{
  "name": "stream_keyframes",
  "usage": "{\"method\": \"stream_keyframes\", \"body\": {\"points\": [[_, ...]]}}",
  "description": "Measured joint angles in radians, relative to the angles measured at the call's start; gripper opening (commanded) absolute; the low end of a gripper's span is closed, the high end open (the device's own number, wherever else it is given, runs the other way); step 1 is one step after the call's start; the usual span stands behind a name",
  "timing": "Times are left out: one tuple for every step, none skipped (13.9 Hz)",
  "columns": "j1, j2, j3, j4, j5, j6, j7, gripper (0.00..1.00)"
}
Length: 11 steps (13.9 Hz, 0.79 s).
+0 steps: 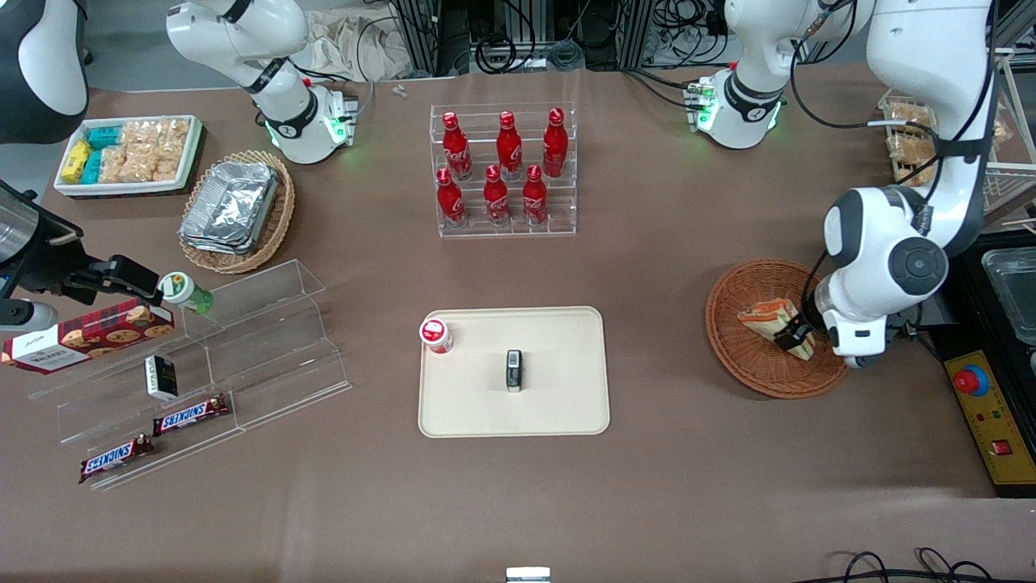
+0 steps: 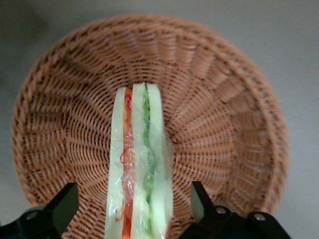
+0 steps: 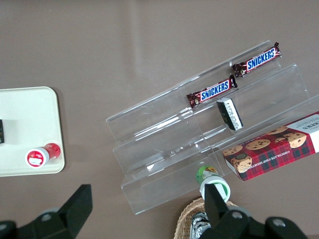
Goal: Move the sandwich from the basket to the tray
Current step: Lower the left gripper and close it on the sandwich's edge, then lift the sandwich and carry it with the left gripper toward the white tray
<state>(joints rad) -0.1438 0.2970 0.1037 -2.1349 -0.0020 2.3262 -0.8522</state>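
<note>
The left arm's claw (image 2: pixel 134 211) is lowered over the round reddish-brown wicker basket (image 2: pixel 229 124), fingers spread apart to straddle the wrapped triangular sandwich (image 2: pixel 139 169) standing edge-up between them. The cream rectangular tray (image 1: pixel 558 405) lies well apart, awaiting it.

Sandwich (image 1: pixel 774 320) in the basket (image 1: pixel 745 356), toward the working arm's end of the table; gripper (image 1: pixel 797 334) low over the basket, its fingers (image 2: pixel 62 206) spread to either side of the sandwich, apart from it; tray (image 1: pixel 558 405) mid-table, well apart from the basket, nearer the front camera than the bottle rack (image 1: pixel 503 170); small bottle (image 1: pixel 435 335) at the tray's edge.
</note>
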Motion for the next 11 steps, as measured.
{"method": "stream_keyframes", "body": {"points": [[-0.001,0.015,0.0,-0.024,-0.001,0.041,-0.005,1.0],[-0.002,0.03,0.0,-0.042,-0.001,0.076,-0.012,1.0],[-0.004,0.042,0.0,-0.048,-0.002,0.094,-0.016,0.71],[-0.004,0.052,0.0,-0.049,-0.002,0.103,-0.018,0.15],[-0.005,0.056,0.0,-0.049,-0.002,0.108,-0.019,0.0],[-0.005,0.057,0.0,-0.048,-0.002,0.11,-0.019,0.0],[-0.005,0.056,0.0,-0.047,-0.002,0.111,-0.019,0.0],[-0.005,0.054,0.0,-0.046,-0.002,0.111,-0.019,0.0],[-0.005,0.048,0.0,-0.044,0.0,0.109,-0.016,0.0],[-0.005,0.032,0.001,-0.039,0.003,0.091,0.008,0.0],[-0.005,0.003,0.002,-0.024,0.003,0.038,0.06,0.0]]}}
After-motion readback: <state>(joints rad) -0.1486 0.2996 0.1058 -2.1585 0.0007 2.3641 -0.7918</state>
